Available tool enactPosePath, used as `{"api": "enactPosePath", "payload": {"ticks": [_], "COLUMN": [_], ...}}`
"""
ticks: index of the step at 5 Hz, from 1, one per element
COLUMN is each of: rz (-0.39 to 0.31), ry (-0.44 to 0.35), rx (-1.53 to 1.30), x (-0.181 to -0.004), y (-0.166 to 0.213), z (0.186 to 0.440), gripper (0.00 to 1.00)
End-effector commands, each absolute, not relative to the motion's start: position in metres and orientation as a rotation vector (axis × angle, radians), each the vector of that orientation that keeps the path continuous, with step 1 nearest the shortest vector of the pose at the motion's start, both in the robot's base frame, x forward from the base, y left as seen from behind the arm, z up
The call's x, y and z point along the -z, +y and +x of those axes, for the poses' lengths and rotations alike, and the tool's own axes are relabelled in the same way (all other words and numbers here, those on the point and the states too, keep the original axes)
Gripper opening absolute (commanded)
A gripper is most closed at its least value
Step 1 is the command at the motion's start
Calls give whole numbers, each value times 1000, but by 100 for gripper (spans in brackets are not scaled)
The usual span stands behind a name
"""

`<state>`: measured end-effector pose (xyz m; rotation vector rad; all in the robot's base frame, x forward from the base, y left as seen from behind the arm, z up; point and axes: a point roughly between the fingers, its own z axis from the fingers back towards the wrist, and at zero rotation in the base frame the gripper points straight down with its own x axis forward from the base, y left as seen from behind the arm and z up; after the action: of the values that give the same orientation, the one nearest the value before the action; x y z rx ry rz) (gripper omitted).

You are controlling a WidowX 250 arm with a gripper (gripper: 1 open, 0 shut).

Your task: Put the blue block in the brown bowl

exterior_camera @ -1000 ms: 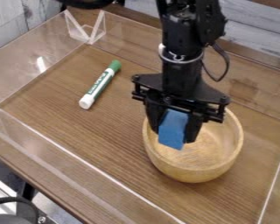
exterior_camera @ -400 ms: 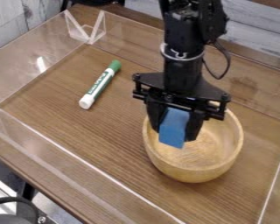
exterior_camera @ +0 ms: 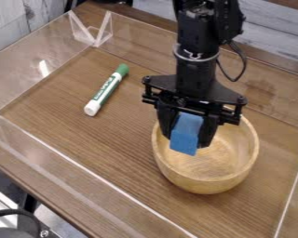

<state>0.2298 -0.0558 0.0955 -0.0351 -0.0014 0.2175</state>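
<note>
Now grips the small bright-blue rectangular block (exterior_camera: 184, 137) in the closed black gripper (exterior_camera: 185, 127), edged slightly farther over the round light-brown wooden bowl (exterior_camera: 214, 182), probably needing only lowering and release.

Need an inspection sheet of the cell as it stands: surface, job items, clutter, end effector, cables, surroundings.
Surface: wooden table, visible grain, no spills seen.
Job's things: blue block in the end effector's grip, over the bowl; bowl upright, toward the right of the view. Whether the block touches the bowl: cannot tell.
Clutter: white marker with green cap, lying left of the bowl.
End effector: black, pointing down, shut on the block.
Cables: black cable looping beside the arm; another dark one at the lower left corner.
Surroundings: clear plastic wall along the left side.
</note>
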Motion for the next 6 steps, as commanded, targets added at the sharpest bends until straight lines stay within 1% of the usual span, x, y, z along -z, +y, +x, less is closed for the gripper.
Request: {"api": "enactPosePath", "payload": {"ticks": [1, 5, 6], "rz": [-60, -102, -109], "ry": [-51, -47, -47], "rx": [-220, -220, -222], "x": [-107, -117, -116], "y": [-59, -64, -65], "z": [241, 243, 243], "gripper": [100, 100, 100]}}
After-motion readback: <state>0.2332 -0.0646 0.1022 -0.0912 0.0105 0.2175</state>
